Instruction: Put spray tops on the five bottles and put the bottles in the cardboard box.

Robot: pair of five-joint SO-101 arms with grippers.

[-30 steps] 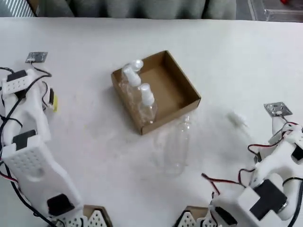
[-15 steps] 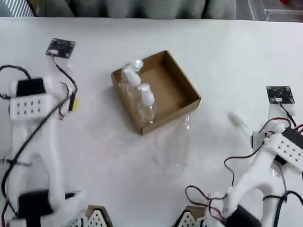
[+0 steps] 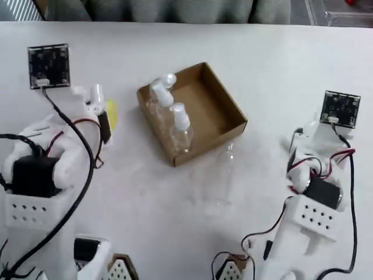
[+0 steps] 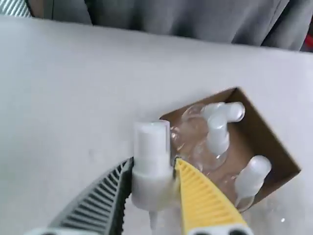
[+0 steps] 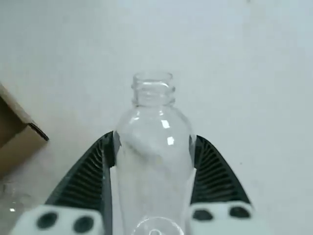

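Between the grey and yellow fingers of the left gripper (image 4: 152, 165), a white spray top (image 4: 151, 142) is clamped, head away from the wrist, long axis along the fingers. Right gripper (image 5: 153, 141) grasps a clear bottle (image 5: 152, 159) at its shoulder, open neck pointing away from the wrist. Cardboard box (image 3: 213, 114) mid-surface, capped bottles (image 3: 178, 131) standing inside. One uncapped bottle (image 3: 218, 178) lies just beside the box, neck toward it. Surface (image 3: 280, 64) white, matte; grey fabric folds (image 3: 175, 9) along its far edge.
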